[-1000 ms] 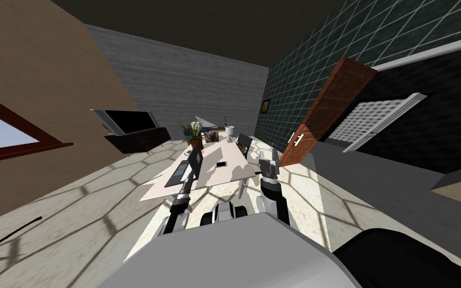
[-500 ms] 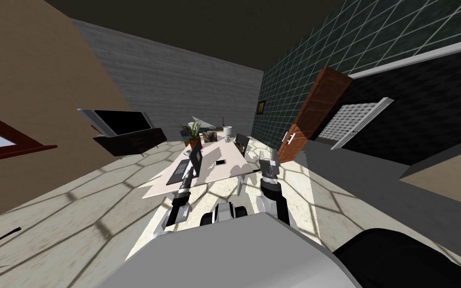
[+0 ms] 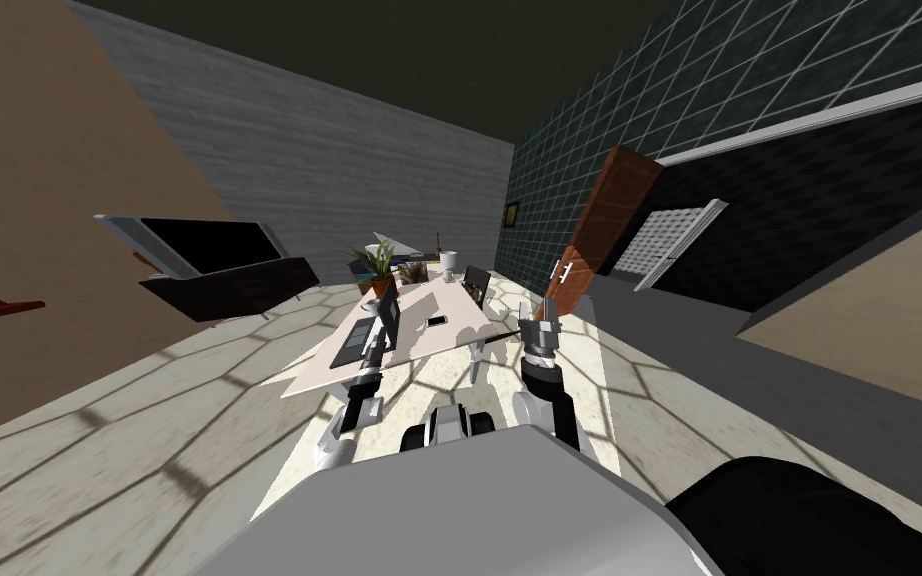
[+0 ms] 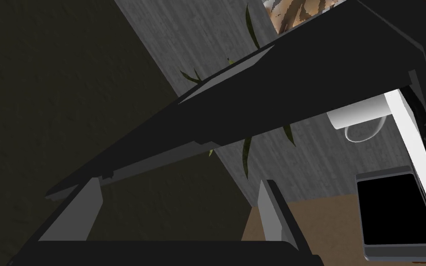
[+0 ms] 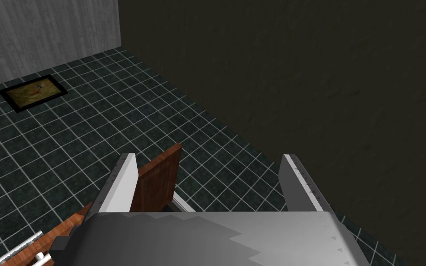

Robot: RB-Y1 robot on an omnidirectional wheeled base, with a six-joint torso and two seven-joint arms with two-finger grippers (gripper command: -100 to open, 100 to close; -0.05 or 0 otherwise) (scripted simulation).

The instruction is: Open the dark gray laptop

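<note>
Laptop [image 3: 386,318], dark grey, sits on the white counter [image 3: 454,342] toward its near left corner. Its base lies flat along the left edge and its lid stands roughly upright.

Head view: the left arm reaches up to the laptop. The left tool [image 3: 377,347] is at the near side of the lid, too small here to read its fingers. A phone [image 3: 437,321] lies flat mid-counter, beside the laptop but apart from it. A potted plant [image 3: 379,265] and a white mug [image 3: 448,259] stand at the far end. A dark chair [image 3: 476,285] is at the right edge. The right tool [image 3: 539,325] is held up off the near right corner, well apart from the laptop.

Left wrist view: the lid [image 4: 300,78] crosses on a slant just beyond the fingertips. The left tool's fingers [image 4: 89,208] are spread wide with nothing between them. One fingertip lies close under the lid's edge; contact cannot be told. Past the lid are the plant's leaves, the mug and the TV by the counter's white edge.

Right wrist view: the right tool's fingers [image 5: 122,178] stand wide apart, holding nothing.
</note>
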